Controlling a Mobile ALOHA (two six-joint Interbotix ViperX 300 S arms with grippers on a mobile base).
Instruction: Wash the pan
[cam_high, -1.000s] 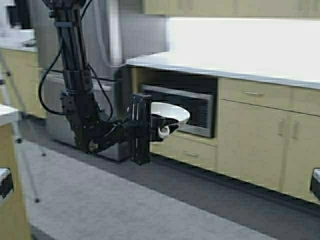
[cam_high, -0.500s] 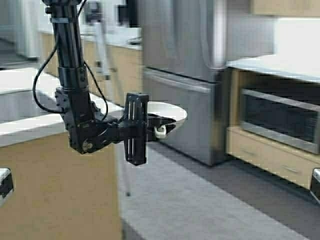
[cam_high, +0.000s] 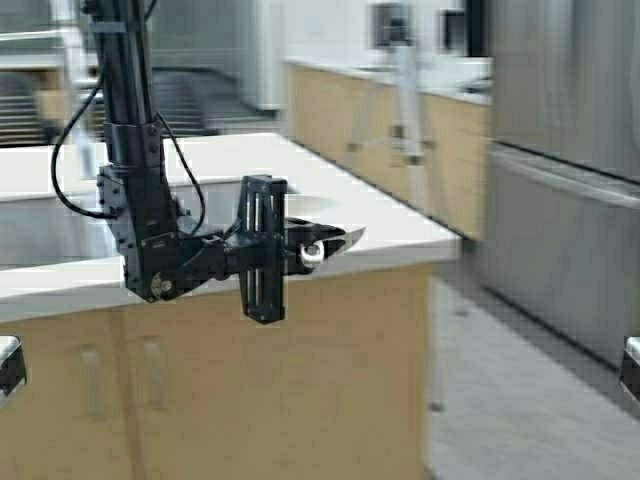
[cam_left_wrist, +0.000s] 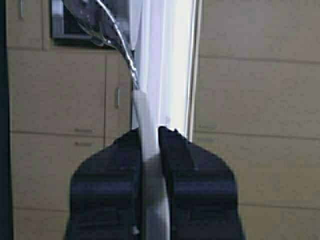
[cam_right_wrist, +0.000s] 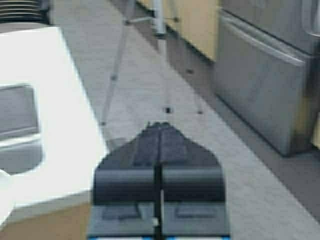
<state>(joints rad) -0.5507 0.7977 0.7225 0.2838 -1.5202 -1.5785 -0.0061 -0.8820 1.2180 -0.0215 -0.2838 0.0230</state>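
- Ahead of us we see a white-topped bench (cam_high: 400, 225) on pale wood cabinets, with a sink (cam_high: 60, 225) sunk into it.
- To the right we see a steel fridge (cam_high: 570, 150) across the grey floor (cam_high: 520, 400).
- Our left pincer (cam_high: 315, 245) is clamped tight on the handle of the pan (cam_high: 320, 240), holding it level in the air at the bench's near edge.
- Our right pincer (cam_right_wrist: 159, 135) hangs empty over the floor, its fingers pressed together.

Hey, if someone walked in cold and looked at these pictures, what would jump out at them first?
The left hand, held out in mid-air before a white-topped kitchen island, is shut on the handle of a pale pan. A sink is sunk into that countertop, left of the arm. At the far right stands a stainless refrigerator.
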